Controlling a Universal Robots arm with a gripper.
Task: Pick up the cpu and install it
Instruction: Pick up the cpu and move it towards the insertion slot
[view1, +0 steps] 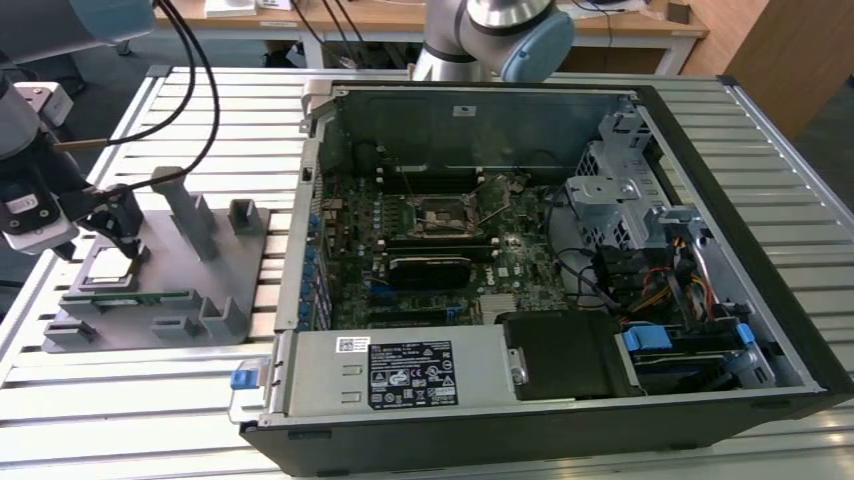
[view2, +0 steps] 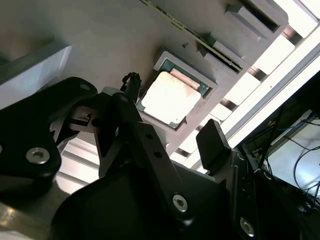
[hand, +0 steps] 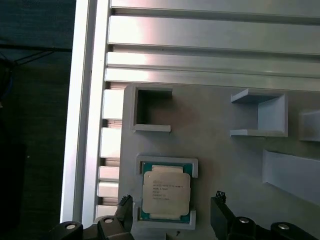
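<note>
Hand (hand: 172, 204) hangs wide open and empty over the cpu (hand: 166, 192), straddling it; the cpu lies flat in a square pocket of the grey fixture (hand: 215, 155).

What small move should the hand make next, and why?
Probably a short straight descent. The hand is open, with a finger on each side of the cpu, which lies flat in its pocket on the grey holder. The fingertips seem to sit above the chip, so closing now would likely miss.
</note>
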